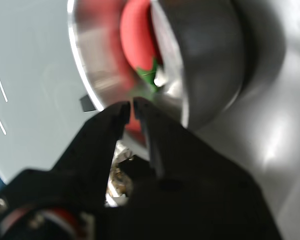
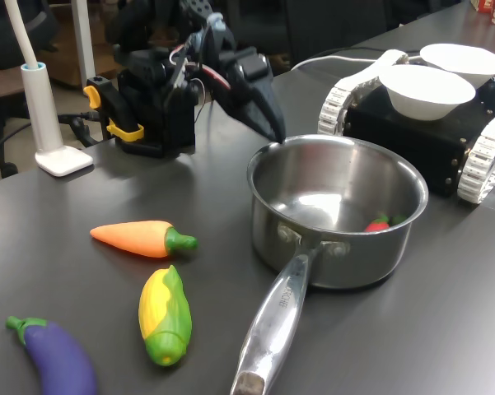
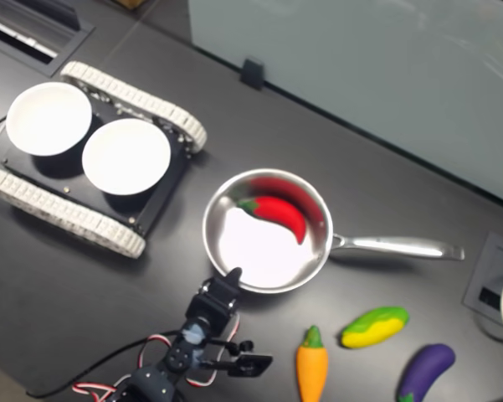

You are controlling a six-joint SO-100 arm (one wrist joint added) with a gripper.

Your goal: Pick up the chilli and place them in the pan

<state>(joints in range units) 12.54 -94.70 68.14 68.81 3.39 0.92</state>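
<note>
Second exterior view: chilli (image 3: 280, 213) stem points left.

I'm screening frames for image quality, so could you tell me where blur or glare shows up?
Wrist view: the pan and chilli are blurred. Second exterior view: sharp, but glare whitens the pan floor beside the chilli. First exterior view: clear, with soft reflections on the pan wall.

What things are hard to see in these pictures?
- Chilli: in the first exterior view the pan wall hides all but one end.
- Chilli in the wrist view: blurred.
- Eggplant: cut off by the first exterior view's bottom edge.
- Gripper in the second exterior view: too small to tell open from shut.
</note>
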